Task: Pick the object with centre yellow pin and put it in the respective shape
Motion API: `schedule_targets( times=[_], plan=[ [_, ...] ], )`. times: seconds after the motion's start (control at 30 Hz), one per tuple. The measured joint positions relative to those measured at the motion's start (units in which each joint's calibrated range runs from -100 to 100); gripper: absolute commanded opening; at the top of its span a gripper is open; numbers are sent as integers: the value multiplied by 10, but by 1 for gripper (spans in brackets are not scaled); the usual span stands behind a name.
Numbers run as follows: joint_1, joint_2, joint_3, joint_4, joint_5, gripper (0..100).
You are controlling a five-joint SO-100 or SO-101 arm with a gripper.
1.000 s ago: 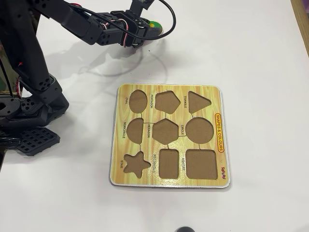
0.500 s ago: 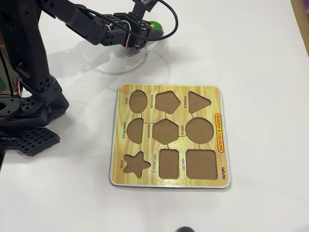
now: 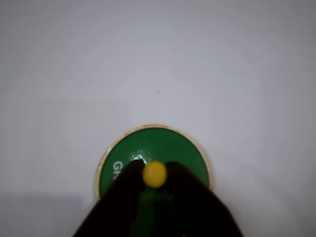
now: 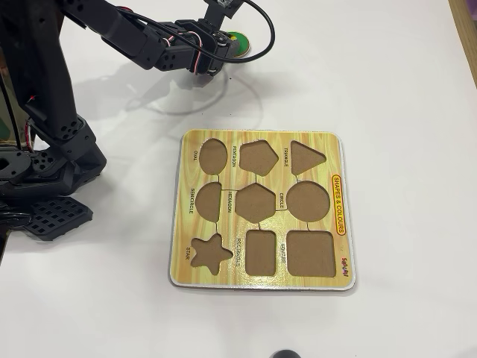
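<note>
Broadly, the white table point(image 4: 402, 89) takes up most of the overhead view, with bare surface on every side of the puzzle board point(image 4: 261, 210), widest to its right and above it. The black arm point(image 4: 59, 134) stands at the left edge and reaches up and right toward the top of the frame, well apart from the board. The board is yellow wood-grain with brown cut-outs in three rows; its right edge carries a tag reading SHAPES & COLOURS, and the cut-outs are labelled OVAL, PENTAGON, TRIANGLE, SEMICIRCLE, HEXAGON, CIRCLE, STAR, RECTANGLE and SQUARE. The circle cut-out point(image 4: 308, 201) sits at the right of the middle row.

The green disc point(image 3: 153, 150) lies flat on the table near the top edge of the overhead view point(image 4: 240, 40), far from the board. In the wrist view it has a pale rim and white lettering, of which only "GR" can be read. The gripper point(image 3: 155, 175) has its two dark fingers point(image 3: 123, 197) closed narrowly on the yellow knob point(image 3: 154, 174) at the disc's middle.
</note>
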Motion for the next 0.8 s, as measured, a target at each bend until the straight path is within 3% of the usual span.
schedule_targets(
  times=[0.4, 0.8],
  plan=[
    [0, -16, 12, 0, 2, 1],
    [88, -270, 217, 0, 2, 1]
  ],
)
